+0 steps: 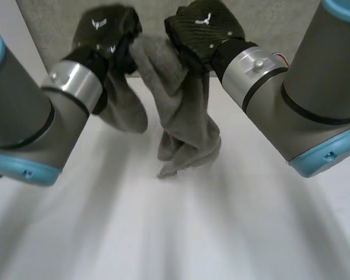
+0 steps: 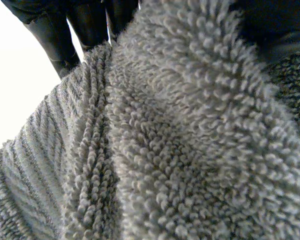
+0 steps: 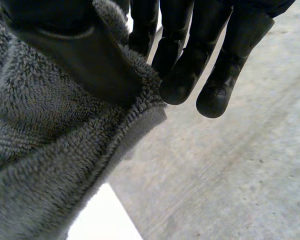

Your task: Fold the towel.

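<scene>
A grey terry towel (image 1: 184, 116) hangs bunched above the white table (image 1: 163, 233), held up between my two hands. My left hand (image 1: 102, 35) grips its upper left part, and one fold droops beside that wrist. In the left wrist view the towel (image 2: 180, 140) lies against the palm, with the fingers (image 2: 55, 40) curled at its edge. My right hand (image 1: 204, 29) holds the upper right part. In the right wrist view the thumb (image 3: 85, 55) presses the towel's hemmed corner (image 3: 140, 120) against the fingers (image 3: 215, 75).
A grey panel (image 1: 52, 35) stands behind the table's far edge, well beyond both hands, and shows as a grey surface (image 3: 240, 175) beyond the right fingers. Both forearms reach in over the table's sides.
</scene>
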